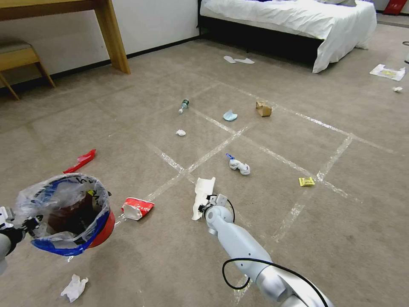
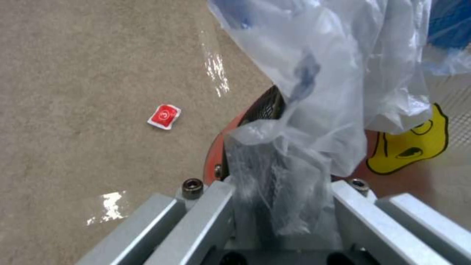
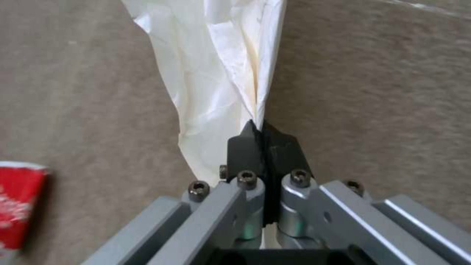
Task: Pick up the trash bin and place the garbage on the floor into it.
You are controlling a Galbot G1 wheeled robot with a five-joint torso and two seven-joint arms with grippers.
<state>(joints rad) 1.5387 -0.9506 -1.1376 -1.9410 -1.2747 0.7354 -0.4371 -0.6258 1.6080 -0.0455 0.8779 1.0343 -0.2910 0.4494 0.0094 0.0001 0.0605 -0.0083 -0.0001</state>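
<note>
Right tool (image 3: 263, 136) clamped on white paper (image 1: 203, 196), long axis running far from tool, at mid floor (image 1: 264, 264). Bin (image 1: 70, 215) to the left, near, gripped at rim by left tool (image 1: 19, 226). Paper needs carrying left to bin.

White-sheeted bed (image 1: 294, 21), wooden desk leg (image 1: 111, 34), slippers (image 1: 238, 60) near bed

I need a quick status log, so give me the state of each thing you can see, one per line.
trash bin: off the floor, tilted, held at its rim.
left pincer: shut on the trash bin.
right pincer: shut on the white paper.
white paper: crumpled, pinched at one edge.
small bottle: lying on its side.
red wrapper: crumpled on the floor.
</note>
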